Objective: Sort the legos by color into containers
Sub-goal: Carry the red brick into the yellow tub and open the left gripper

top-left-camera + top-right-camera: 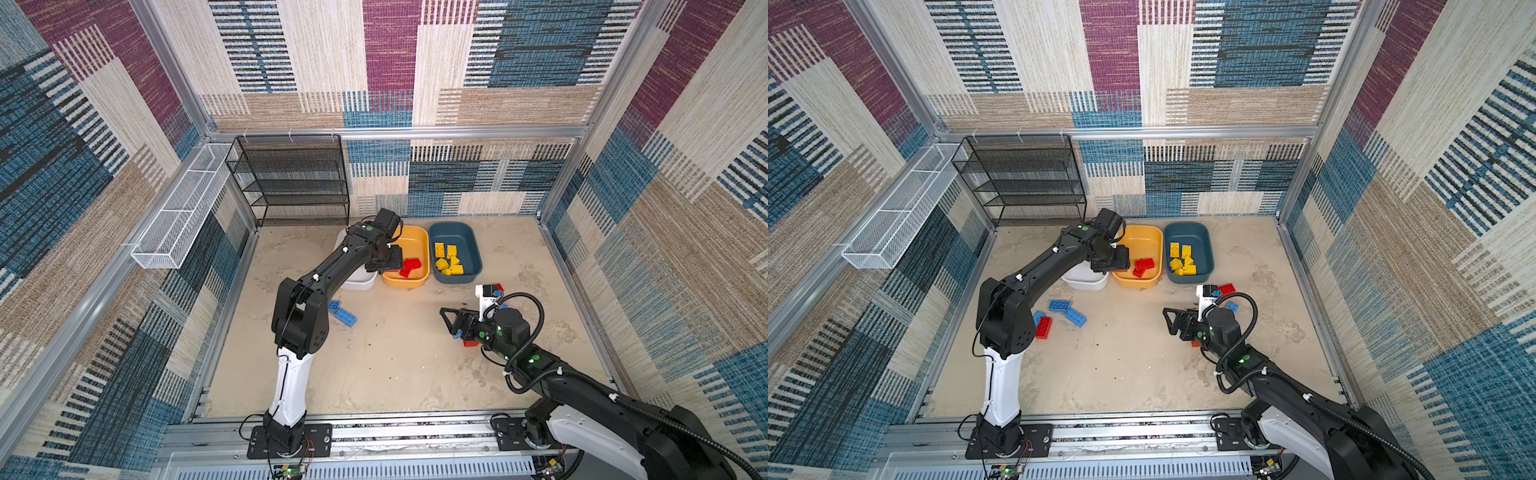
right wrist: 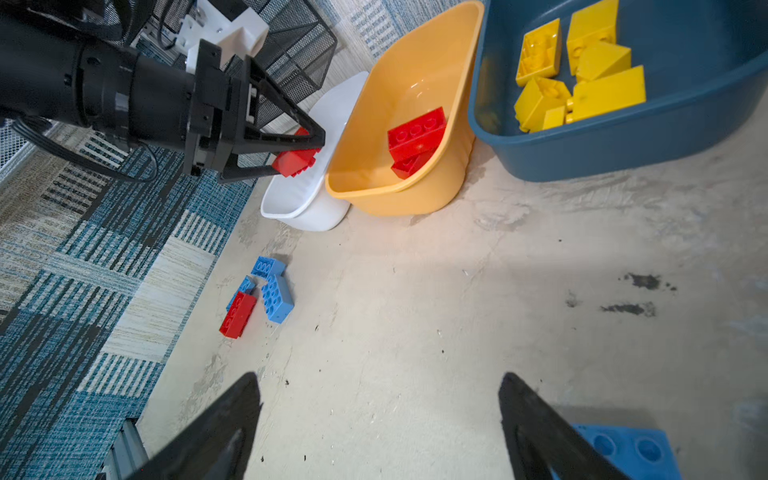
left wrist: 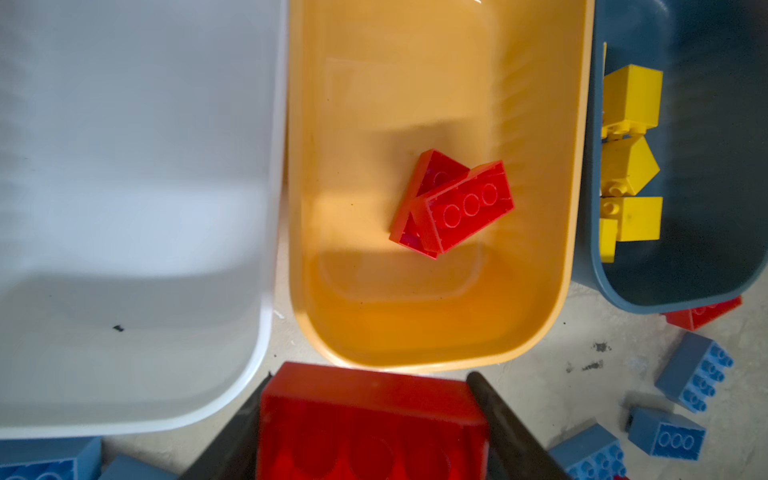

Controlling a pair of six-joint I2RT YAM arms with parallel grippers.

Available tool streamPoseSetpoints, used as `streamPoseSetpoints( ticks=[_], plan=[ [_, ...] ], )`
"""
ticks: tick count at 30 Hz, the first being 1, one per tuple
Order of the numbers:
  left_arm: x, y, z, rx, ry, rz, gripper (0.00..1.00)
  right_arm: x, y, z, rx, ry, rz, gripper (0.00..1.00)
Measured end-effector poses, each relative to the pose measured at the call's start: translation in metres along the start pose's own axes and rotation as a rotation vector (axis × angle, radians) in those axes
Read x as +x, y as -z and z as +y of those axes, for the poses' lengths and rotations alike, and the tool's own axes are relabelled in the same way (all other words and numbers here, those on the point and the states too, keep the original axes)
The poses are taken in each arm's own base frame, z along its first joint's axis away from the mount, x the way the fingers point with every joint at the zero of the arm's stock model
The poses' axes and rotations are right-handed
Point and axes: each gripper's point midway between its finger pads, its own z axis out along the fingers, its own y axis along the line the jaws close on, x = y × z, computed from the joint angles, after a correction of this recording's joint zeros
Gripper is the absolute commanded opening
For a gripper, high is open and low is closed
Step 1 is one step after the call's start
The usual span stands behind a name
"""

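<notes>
Currently, left end effector (image 2: 299, 154) pinching red lego (image 3: 365, 428), right end effector (image 2: 379, 382) spread, print on white mount (image 1: 484, 297) unreadable.

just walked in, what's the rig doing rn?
Sorting bricks by colour into tubs. The left gripper is shut on a red brick at the edge of the yellow-orange tub, which already has two red bricks. The teal tub holds the yellow bricks; the white tub looks empty. The right gripper hovers open over the table. Blue bricks and a loose red brick lie on it.
</notes>
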Motion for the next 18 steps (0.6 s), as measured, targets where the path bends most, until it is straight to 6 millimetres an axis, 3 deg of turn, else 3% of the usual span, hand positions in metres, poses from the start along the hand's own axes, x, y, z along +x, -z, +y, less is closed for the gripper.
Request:
streamPoseSetpoints(
  ticks=[9,18],
  plan=[
    [-0.028,-0.022,-0.028,-0.008,-0.009,-0.018,0.48,0.000,-0.003,0.010,-0.054,-0.020,0.009,0.92],
    [-0.021,-0.054,-0.021,-0.057,-0.002,0.030,0.52,0.001,-0.003,0.009,-0.052,-0.031,0.012,0.93]
  ],
)
